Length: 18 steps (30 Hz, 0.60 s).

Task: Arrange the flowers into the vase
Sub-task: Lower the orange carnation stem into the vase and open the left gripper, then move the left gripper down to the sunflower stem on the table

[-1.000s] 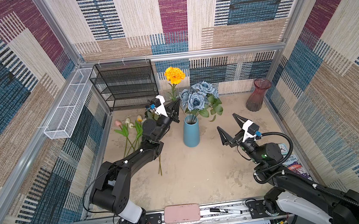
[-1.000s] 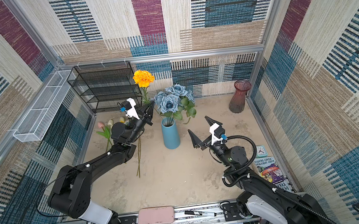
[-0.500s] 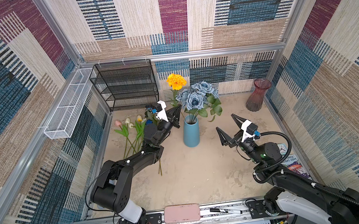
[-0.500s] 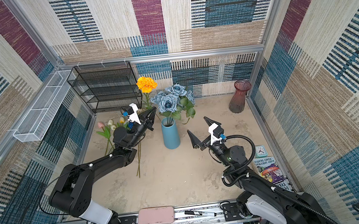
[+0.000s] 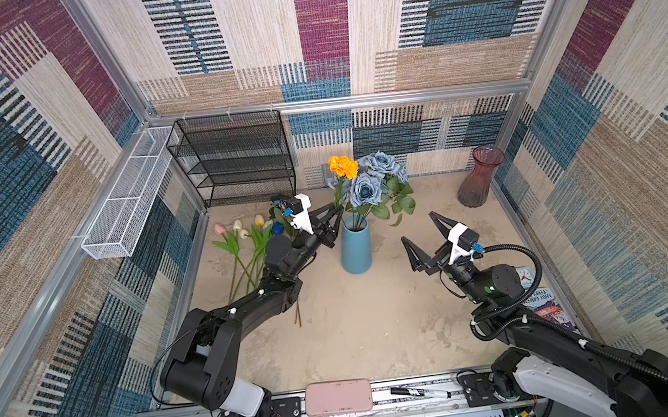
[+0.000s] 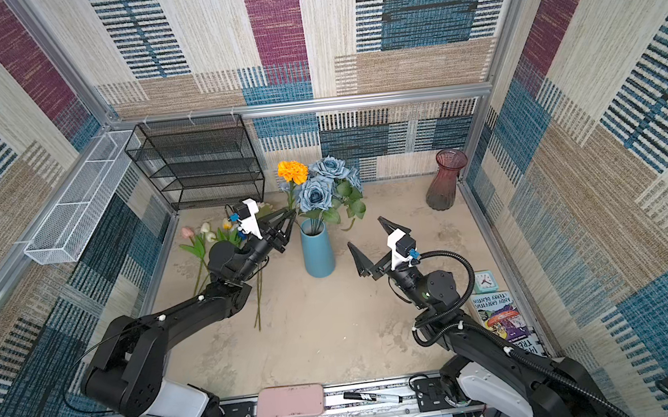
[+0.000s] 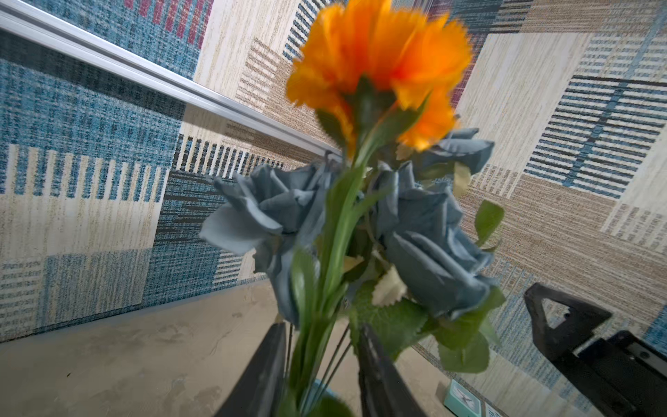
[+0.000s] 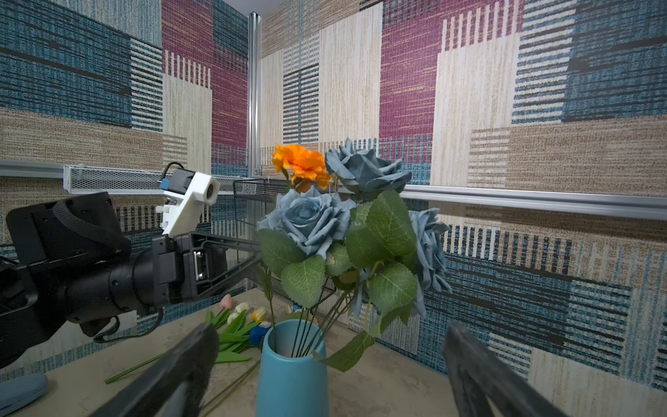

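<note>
left tool (image 5: 337, 211) fingers apart, straddling the orange flower (image 5: 343, 166) stem just above the blue vase (image 5: 355, 245) rim, not clamped. the flower stands in the vase with dusty-blue roses (image 5: 364, 192). right tool (image 5: 417, 226) wide apart, empty, near vase. tulips (image 5: 242, 231) lie on counter (image 5: 376, 318) behind left arm.
</note>
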{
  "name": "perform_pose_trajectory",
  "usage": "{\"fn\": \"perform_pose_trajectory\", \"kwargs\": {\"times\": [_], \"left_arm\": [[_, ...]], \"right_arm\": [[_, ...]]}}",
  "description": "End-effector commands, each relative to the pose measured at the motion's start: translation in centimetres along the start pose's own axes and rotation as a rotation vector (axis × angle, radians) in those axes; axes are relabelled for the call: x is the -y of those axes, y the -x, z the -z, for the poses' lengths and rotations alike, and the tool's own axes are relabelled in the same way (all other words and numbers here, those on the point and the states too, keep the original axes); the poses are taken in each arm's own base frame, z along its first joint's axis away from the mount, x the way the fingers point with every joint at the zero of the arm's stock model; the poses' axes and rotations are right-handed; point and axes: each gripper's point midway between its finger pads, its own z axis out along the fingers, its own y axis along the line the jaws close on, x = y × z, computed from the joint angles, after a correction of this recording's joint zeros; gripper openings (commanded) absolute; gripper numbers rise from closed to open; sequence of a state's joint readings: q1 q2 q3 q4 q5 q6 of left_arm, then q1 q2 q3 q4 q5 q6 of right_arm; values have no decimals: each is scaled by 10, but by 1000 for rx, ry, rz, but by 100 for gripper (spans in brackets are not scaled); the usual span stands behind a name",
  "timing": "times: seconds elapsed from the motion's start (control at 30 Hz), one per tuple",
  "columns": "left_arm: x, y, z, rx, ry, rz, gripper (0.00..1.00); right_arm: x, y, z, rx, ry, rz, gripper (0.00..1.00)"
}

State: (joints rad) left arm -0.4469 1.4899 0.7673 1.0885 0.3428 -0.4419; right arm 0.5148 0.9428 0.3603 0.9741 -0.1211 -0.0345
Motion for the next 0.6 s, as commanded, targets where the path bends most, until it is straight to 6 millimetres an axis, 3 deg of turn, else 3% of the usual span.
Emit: {"fn": "perform_pose_trajectory", "kwargs": {"times": [0.0,0.1,0.27,0.4,0.57], "left_arm": [[4,2,9,-35,17,-51,59],[8,6,22,-69,39,-99,77],[-2,9,52,-124,160,-175,83],[-50,0,86,-202,418,-138,84],[-109,-43,120,-456,691,-14,76]], "right_arm": [[0,13,-2,43,1,0,100],[1,14,-2,45,-1,3,100],[0,16,1,51,1,3,100],[-2,14,4,49,8,-13,100],[-6,-2,11,9,29,-54,100]]}}
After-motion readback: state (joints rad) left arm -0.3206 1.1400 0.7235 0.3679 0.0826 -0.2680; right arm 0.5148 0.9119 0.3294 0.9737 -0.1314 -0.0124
